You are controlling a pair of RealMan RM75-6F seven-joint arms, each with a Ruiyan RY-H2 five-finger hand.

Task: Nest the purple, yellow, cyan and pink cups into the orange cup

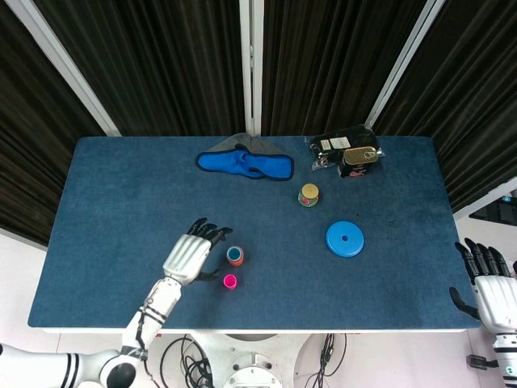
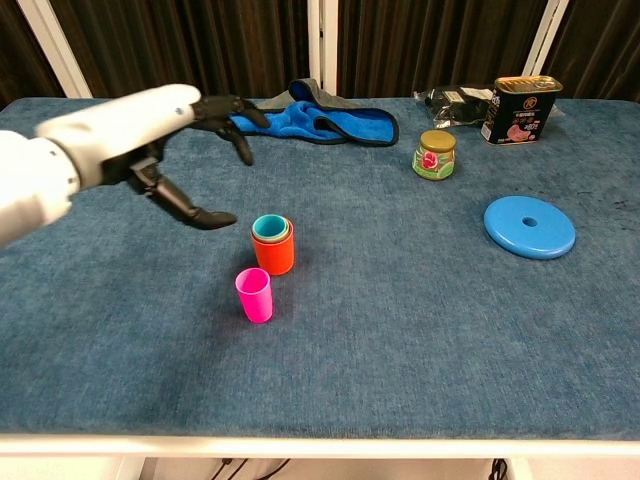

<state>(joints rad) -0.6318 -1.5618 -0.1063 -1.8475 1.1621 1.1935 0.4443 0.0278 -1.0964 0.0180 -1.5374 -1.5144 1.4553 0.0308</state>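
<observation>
I see a dark blue felt-covered table [image 1: 113, 210] | on it: orange plastic cup [image 2: 274, 251], small pink plastic cup [image 2: 254, 295], crumpled blue cloth [image 2: 318, 119], flat blue disc [image 2: 529, 227], small lidded jar [image 2: 435, 154], rectangular food tin [image 2: 521, 108], black packet [image 2: 455, 98]

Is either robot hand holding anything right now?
No. The left hand is open above the table, and the right hand hangs open off the table's edge.

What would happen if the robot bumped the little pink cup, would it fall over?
Probably, yes. The pink cup stands upright and alone, taller than it is wide, so a sideways nudge could tip it. It looks like thin plastic, so likely light and stiff. Being round, it might then roll on the blue table, though that fuzzy-looking surface may slow it.
</observation>
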